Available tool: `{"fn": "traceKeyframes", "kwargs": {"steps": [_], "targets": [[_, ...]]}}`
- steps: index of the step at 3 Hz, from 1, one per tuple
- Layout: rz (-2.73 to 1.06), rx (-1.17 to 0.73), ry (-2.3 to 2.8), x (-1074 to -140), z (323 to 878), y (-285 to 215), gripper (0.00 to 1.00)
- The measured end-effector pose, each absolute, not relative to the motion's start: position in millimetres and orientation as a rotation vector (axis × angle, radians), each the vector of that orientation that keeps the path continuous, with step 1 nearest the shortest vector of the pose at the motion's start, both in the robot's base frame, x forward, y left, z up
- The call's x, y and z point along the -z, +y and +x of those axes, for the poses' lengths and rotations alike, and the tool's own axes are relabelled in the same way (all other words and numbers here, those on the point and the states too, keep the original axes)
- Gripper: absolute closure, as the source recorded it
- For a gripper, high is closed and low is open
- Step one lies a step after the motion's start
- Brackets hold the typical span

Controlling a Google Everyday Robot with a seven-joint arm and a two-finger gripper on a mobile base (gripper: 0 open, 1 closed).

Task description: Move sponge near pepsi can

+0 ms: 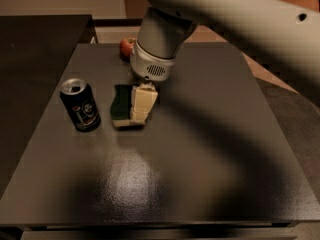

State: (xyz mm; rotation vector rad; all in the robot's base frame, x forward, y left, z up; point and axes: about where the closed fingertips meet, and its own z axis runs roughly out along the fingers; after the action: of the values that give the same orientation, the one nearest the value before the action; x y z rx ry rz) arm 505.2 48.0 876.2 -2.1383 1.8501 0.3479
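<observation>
The sponge (pixel 120 105), dark green on top with a pale yellow base, is at the table's left middle, just right of the pepsi can (pixel 81 105). The can is dark with a silver top and stands upright, a small gap from the sponge. My gripper (pixel 136 105) reaches down from above and is opening around the sponge. Its cream finger (pixel 143 100) covers the sponge's right side. The sponge sits at or just above the table surface.
A red apple (pixel 126 47) lies at the back of the dark grey table (pixel 210 159), partly hidden behind my arm (pixel 160 39). A darker counter (pixel 35 49) adjoins the table on the left. The table's edges are in view on the right and front.
</observation>
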Motion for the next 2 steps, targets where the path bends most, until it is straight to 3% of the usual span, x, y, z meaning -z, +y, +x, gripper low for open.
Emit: {"fn": "traceKeyframes", "kwargs": {"steps": [2], "targets": [[-2.164,-0.343,1.837,-869.2,503.7,55.3,0.36]]}}
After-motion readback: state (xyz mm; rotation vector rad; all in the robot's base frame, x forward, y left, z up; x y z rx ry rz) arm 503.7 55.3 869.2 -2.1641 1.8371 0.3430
